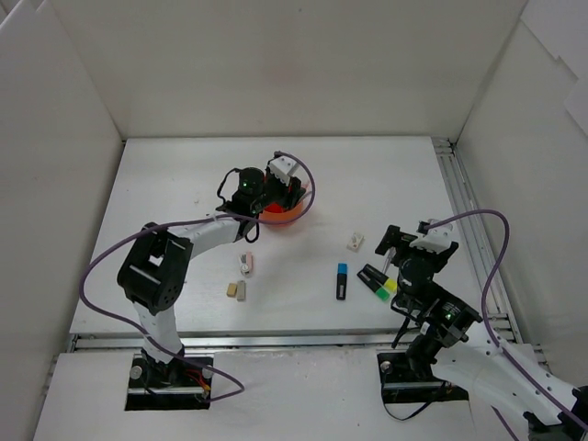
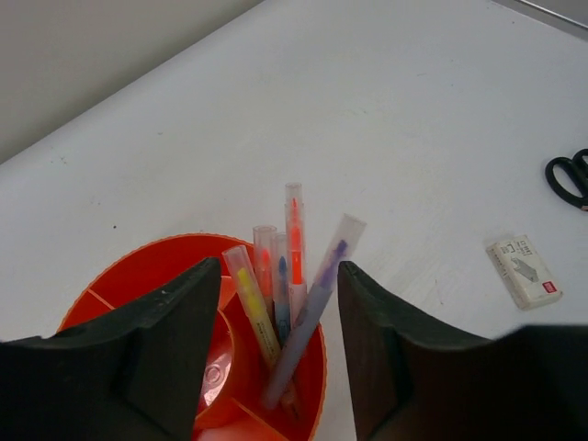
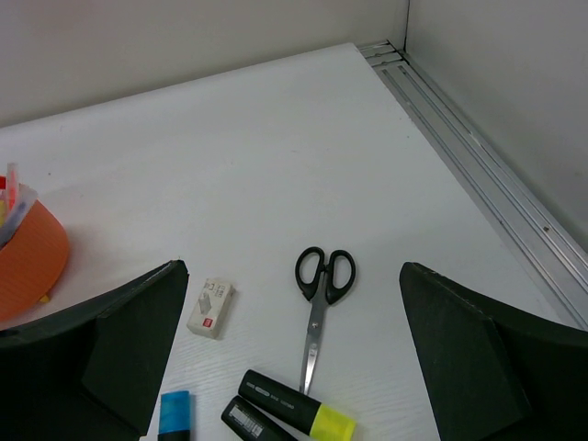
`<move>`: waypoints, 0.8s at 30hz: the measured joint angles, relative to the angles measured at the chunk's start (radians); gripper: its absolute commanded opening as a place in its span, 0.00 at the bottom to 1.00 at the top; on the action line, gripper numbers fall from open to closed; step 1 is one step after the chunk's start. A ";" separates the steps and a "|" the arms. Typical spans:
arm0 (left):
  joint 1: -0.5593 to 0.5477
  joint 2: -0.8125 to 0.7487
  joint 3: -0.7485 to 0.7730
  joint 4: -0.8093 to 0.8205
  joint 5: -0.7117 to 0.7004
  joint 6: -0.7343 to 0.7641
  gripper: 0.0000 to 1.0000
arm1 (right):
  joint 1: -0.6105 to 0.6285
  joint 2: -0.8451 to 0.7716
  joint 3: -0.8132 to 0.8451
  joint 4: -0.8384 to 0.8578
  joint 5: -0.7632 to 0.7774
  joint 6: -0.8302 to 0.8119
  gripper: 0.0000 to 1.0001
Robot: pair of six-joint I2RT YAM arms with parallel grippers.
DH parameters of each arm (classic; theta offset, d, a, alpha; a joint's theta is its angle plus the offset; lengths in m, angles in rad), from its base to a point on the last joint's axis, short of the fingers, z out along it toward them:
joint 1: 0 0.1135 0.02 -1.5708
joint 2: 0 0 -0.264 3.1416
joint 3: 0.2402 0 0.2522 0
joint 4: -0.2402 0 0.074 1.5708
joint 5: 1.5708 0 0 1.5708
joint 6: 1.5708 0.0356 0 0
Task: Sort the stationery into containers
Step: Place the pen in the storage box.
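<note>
Standing nearly upright, pens (image 2: 295, 262) lean inside organiser (image 2: 142, 268).

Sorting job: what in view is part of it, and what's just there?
Job:
- organiser
- pens, already in it
- scissors
- white eraser
- highlighters
- tan erasers

Not job:
- purple cables
- rail at the table edge

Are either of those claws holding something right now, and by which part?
Nothing. The left gripper has its fingers apart over the pens standing in the orange organiser, gripping none; the right gripper is wide open near the scissors.
</note>
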 measured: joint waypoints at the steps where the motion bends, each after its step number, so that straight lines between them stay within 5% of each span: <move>1: 0.000 -0.010 -0.007 0.000 -0.002 -0.003 0.56 | -0.002 0.004 0.000 -0.007 -0.002 0.003 0.98; 5: -0.004 -0.081 -0.048 -0.010 -0.007 -0.008 0.70 | -0.002 0.023 0.000 -0.035 -0.029 0.027 0.98; 7: -0.010 -0.125 -0.061 -0.014 -0.011 -0.010 0.96 | -0.002 0.035 0.000 -0.043 -0.056 0.039 0.98; 8: -0.013 -0.146 -0.065 -0.019 -0.011 -0.008 0.99 | -0.002 0.044 0.000 -0.045 -0.069 0.045 0.98; 16: -0.049 -0.373 -0.154 -0.058 -0.048 -0.031 1.00 | -0.003 0.249 0.060 -0.089 -0.193 0.104 0.98; 24: -0.063 -0.657 -0.359 -0.190 -0.233 -0.137 0.99 | -0.003 0.539 0.222 -0.104 -0.263 0.174 0.98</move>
